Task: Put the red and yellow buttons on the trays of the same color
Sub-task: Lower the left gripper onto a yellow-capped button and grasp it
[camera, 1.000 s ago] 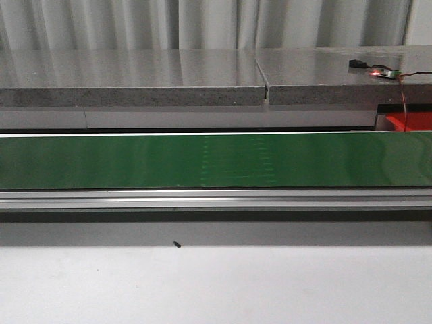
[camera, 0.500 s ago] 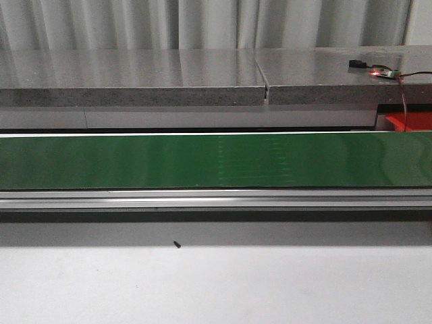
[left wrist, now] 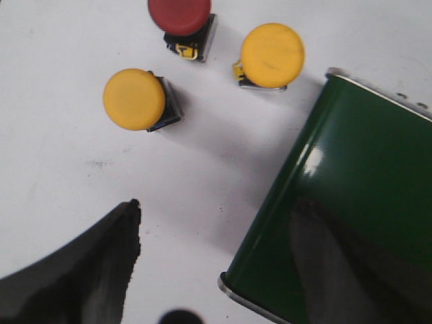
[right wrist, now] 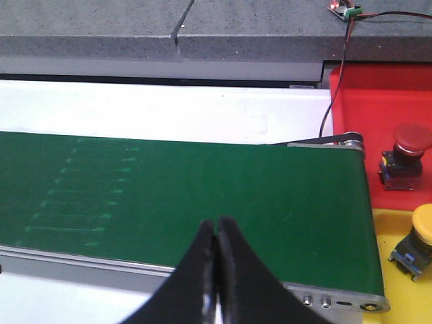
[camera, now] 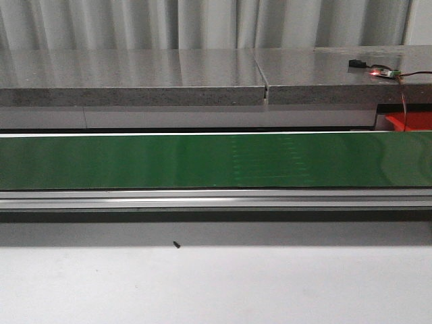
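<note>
Background: grey curtain (camera: pixel 202 23) behind a grey stone-like counter (camera: pixel 135 77); a white table (camera: pixel 216 283) in front, with a small dark speck on it.
Belt: long green belt (camera: pixel 169 160) across the front view, with nothing on it in any view; faint pale marks on its surface.
Waiting buttons: in the left wrist view, one red button (left wrist: pixel 180 15) and two yellow buttons (left wrist: pixel 134 98) (left wrist: pixel 272 55) stand on the white table just beside the belt's end.
Red tray: red tray (right wrist: pixel 378 101) beyond the far end of the belt; one red button (right wrist: pixel 410 140) already sits in it.
Yellow tray: yellow tray (right wrist: pixel 398 297) next to the red one; one yellow button (right wrist: pixel 424 233) sits in it.
Left gripper: left gripper (left wrist: pixel 223 263) hovers near the three buttons, holding nothing; one dark finger (left wrist: pixel 88 270) is plain, the other looks only like a dark shape over the belt, so the fingers seem wide apart.
Right gripper: right gripper (right wrist: pixel 216 270) is over the belt near the trays, fingers pressed together, with nothing between them.
Step in hand: I judge it a pause between sortings; three buttons are still to sort.
Next move: probably the left gripper must descend on one button and put it on the belt; the right fingers must part before any pick.
Writing: no brand or label can be read; only a small circuit board (camera: pixel 381 71) with a lit red light and wires on the counter.
</note>
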Robot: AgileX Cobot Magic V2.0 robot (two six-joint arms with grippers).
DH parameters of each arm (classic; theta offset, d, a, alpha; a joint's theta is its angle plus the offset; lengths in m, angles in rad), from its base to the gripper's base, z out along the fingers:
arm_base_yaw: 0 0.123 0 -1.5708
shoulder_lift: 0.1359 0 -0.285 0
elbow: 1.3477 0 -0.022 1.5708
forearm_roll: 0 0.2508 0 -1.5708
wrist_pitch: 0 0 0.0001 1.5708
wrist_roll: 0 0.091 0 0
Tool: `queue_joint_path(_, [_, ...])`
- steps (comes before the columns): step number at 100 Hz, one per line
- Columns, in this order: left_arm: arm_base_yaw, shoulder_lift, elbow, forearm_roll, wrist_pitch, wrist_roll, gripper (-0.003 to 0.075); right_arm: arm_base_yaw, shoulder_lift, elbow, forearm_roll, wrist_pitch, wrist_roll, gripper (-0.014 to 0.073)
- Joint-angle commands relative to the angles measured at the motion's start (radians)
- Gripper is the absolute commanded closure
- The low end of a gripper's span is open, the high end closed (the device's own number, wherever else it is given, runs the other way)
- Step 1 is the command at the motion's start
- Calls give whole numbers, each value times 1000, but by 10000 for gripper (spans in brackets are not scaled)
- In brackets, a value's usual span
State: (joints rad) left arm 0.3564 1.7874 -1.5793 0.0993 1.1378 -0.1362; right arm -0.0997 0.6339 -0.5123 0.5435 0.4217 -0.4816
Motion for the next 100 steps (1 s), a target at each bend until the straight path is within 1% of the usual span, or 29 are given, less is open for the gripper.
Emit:
queue_joint_path(1, [44, -25, -28, -24, -18, -6, 256, 0, -4, -28, 19, -63, -11, 661])
queue_joint_path(12, [99, 7, -28, -63, -16, 1, 256, 0, -4, -28, 19, -63, -11, 661])
queue_joint_path(20, [125, 33, -28, -99, -16, 22, 256, 0, -4, -28, 19, -63, -11, 661])
queue_joint_path(26, [139, 48, -28, -99, -18, 31, 256, 0, -4, -28, 19, -63, -11, 661])
queue_joint_path(44, [143, 105, -42, -99, -39, 45, 256, 0, -4, -28, 19, -63, -11, 661])
queue_joint_path(60, [143, 155, -44, -94, -85, 45, 256, 0, -4, -28, 19, -63, -11, 661])
queue_joint_path(88, [143, 196, -44, -99, -223, 45, 258, 0, -4, -28, 19, -63, -11, 661])
queue_joint_path(95, [143, 203, -44, -115, -252, 45, 281, 0, -4, -28, 19, -63, -11, 661])
queue_joint_path(100, [143, 207, -44, -123, -271, 45, 316, 0, -4, -28, 19, -63, -11, 661])
